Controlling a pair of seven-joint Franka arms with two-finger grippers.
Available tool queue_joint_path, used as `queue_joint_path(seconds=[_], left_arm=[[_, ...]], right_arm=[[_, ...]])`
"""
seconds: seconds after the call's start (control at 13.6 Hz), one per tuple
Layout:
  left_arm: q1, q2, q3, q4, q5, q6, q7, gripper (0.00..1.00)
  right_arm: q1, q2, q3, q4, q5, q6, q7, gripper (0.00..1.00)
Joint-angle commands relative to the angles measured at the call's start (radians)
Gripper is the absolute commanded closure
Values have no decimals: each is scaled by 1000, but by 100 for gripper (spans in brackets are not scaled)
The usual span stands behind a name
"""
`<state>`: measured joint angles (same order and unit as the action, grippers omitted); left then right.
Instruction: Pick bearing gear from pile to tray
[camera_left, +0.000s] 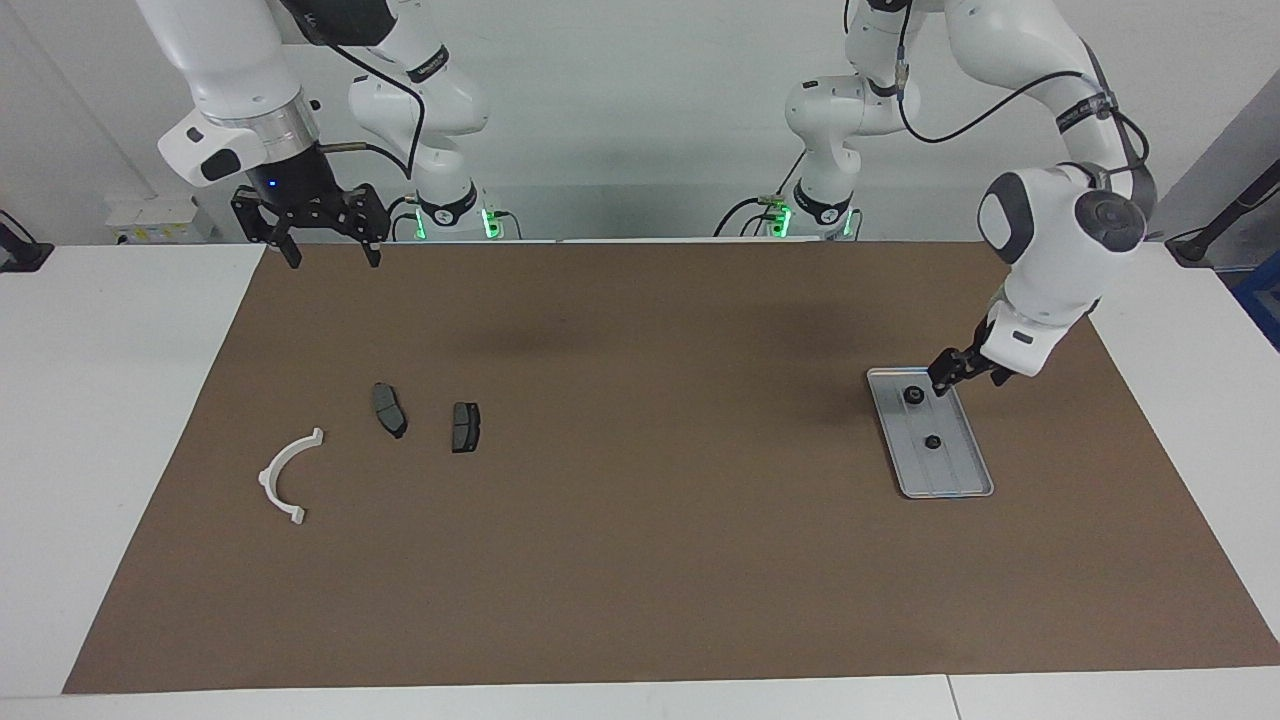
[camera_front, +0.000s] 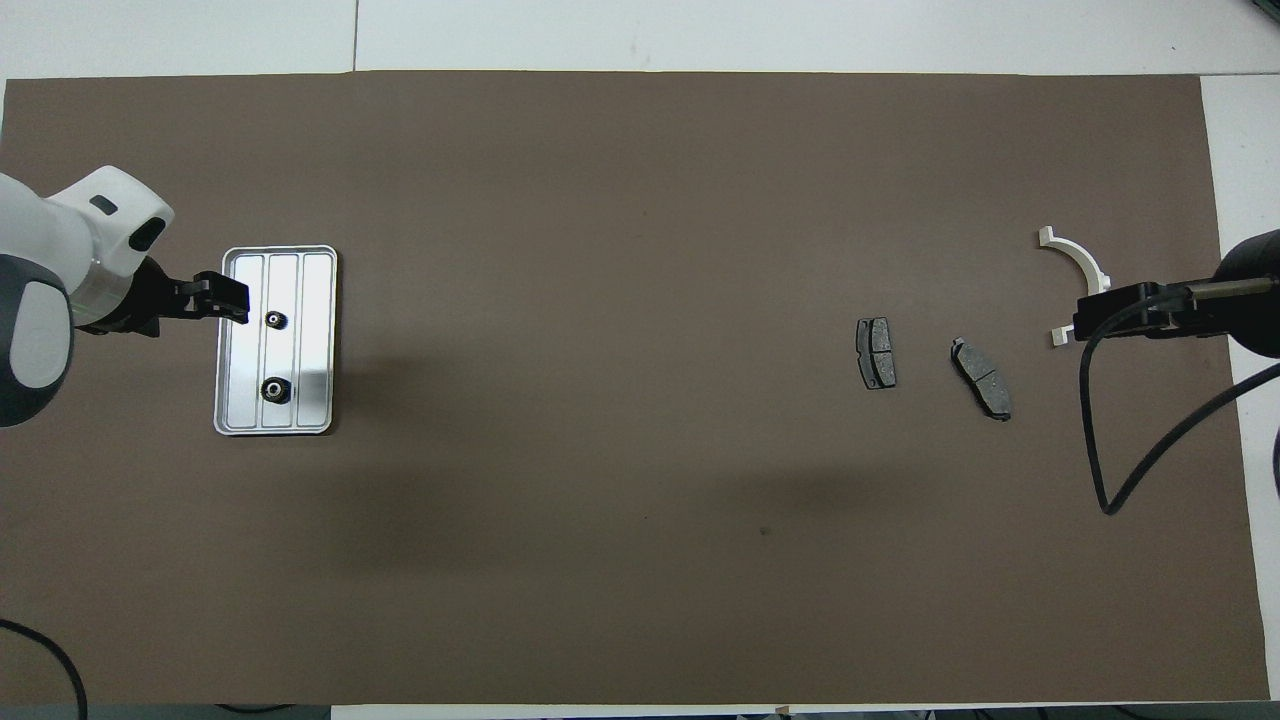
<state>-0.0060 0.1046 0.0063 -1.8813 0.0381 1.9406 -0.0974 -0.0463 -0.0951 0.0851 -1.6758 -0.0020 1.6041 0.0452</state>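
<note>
On the desk lies a brown mat. The tray sits on it toward the left arm's end and holds two gears: one in its half nearer the robots, one mid-tray.

The left hand hangs over the tray's edge just beside the nearer gear; its fingers stand open and touch nothing.

The right hand waits raised above the mat's edge, fingers spread wide, gripping nothing. In the overhead view it covers part of the bracket.

Toward the right arm's end we see the bracket and two pads, well apart from the tray.
</note>
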Motion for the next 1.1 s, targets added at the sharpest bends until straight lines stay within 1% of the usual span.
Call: queue_joint_path(seconds=[0.0,0.15,0.44,0.59,0.81,0.96,1.03], left_arm=[[5,-74,-5,-1,-3,-109,5,0],[0,-101,-5,-4,-3,-127,2,0],[-29,-111,-8,-16,-3,-112,-7,0],[-23,-106,-8,-1,-4,-103,-11,0],[-31,-103,-5,62,-4,-166,-8,0],[-29,-115,-5,71,-6,-187,-5,0],[-28,-134,-3,71,-6,-192,-1,0]], right_arm=[[-14,-6,8,7,20,-20,-27,0],[-15,-6,10,8,20,-20,-27,0],[-14,-6,10,10,19,-18,-24,0],[-15,-6,8,10,19,-15,-24,0],[-15,-6,8,8,19,-16,-24,0],[-15,-6,8,8,19,-15,-24,0],[-15,-6,8,8,19,-13,-24,0]])
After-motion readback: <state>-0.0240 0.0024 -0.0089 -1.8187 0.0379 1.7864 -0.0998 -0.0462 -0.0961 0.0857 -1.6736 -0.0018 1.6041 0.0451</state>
